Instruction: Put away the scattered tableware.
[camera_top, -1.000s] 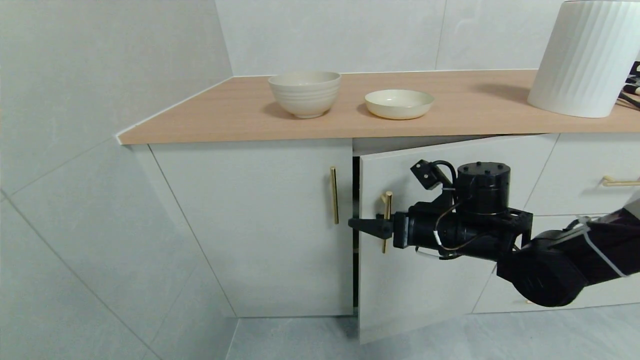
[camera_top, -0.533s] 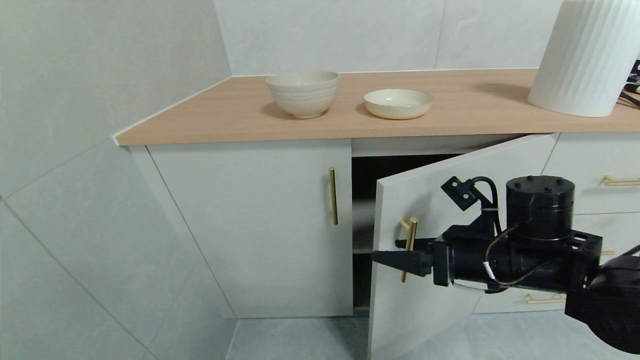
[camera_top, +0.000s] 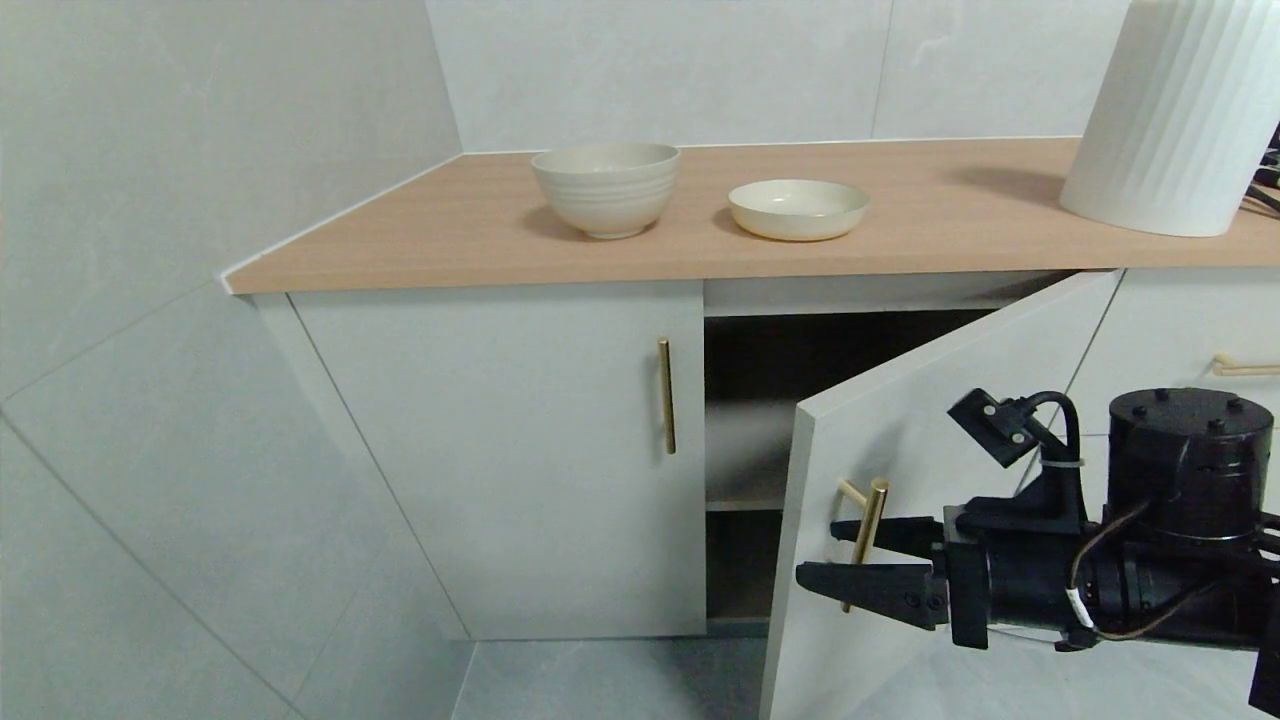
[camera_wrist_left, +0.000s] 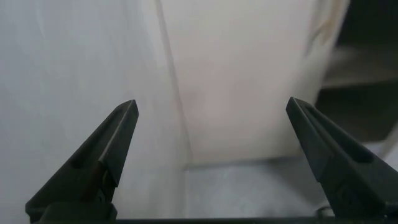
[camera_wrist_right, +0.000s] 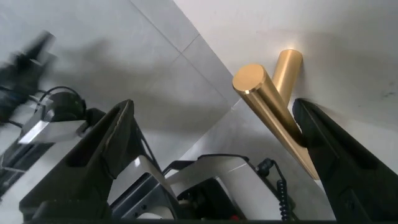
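Observation:
A ribbed beige bowl (camera_top: 605, 188) and a shallow cream dish (camera_top: 797, 208) sit side by side on the wooden counter (camera_top: 420, 245). Below them the right cabinet door (camera_top: 930, 400) hangs partly swung out, showing a dark interior. My right gripper (camera_top: 818, 552) is open, one finger on each side of the door's gold handle (camera_top: 866, 530). In the right wrist view the gold handle (camera_wrist_right: 273, 118) rests against one finger while the right gripper (camera_wrist_right: 214, 109) stays spread wide. My left gripper (camera_wrist_left: 211, 106) is open and holds nothing, facing a pale cabinet side and the floor.
A tall white ribbed container (camera_top: 1175, 110) stands at the counter's right end. The left cabinet door (camera_top: 500, 450) is closed, with its own gold handle (camera_top: 665, 395). A shelf (camera_top: 745, 455) shows inside the open cabinet. Drawers with a gold pull (camera_top: 1240, 365) lie to the right; tiled wall on the left.
The right cabinet door has swung much further open, drawn by the right gripper, which moved to the right with the handle. The bowl and dish stayed put.

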